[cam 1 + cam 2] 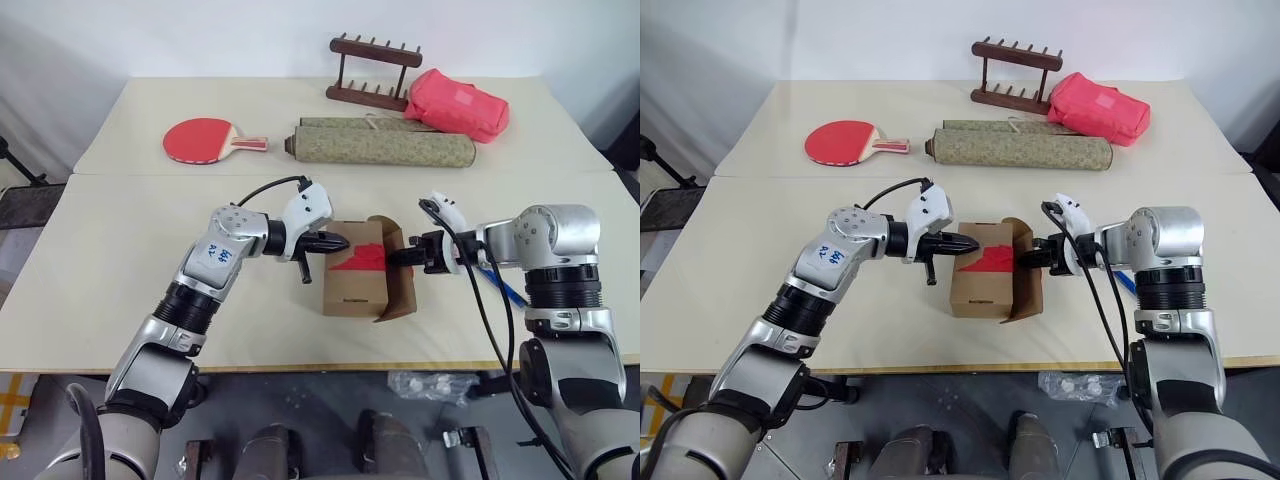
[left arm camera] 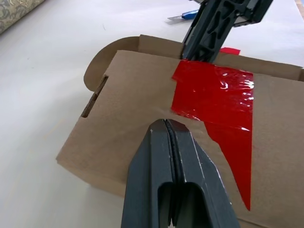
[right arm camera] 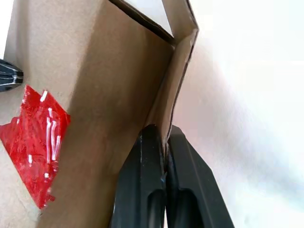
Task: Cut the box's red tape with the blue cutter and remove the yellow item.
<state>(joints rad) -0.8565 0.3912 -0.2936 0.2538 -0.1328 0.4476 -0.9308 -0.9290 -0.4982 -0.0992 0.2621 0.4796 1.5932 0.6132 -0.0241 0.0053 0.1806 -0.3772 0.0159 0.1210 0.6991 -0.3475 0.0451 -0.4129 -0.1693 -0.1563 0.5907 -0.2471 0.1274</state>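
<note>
The brown box [image 1: 352, 283] lies in the middle of the near table with the red tape [image 1: 362, 262] torn across its lid. My left gripper [image 1: 341, 241] is shut with nothing in it, and its tips rest on the lid's left side [image 2: 165, 124]. From the right, my right gripper [image 1: 404, 257] is shut on the edge of the raised side flap [image 3: 183, 71]. The blue cutter [image 2: 190, 14] lies on the table behind my right arm. The yellow item is partly in view.
On the far table lie a red paddle [image 1: 205, 138], a rolled patterned mat [image 1: 385, 145], a wooden rack [image 1: 372, 72] and a pink-red pouch [image 1: 458, 105]. The table's front edge [image 1: 300, 367] runs just below the box.
</note>
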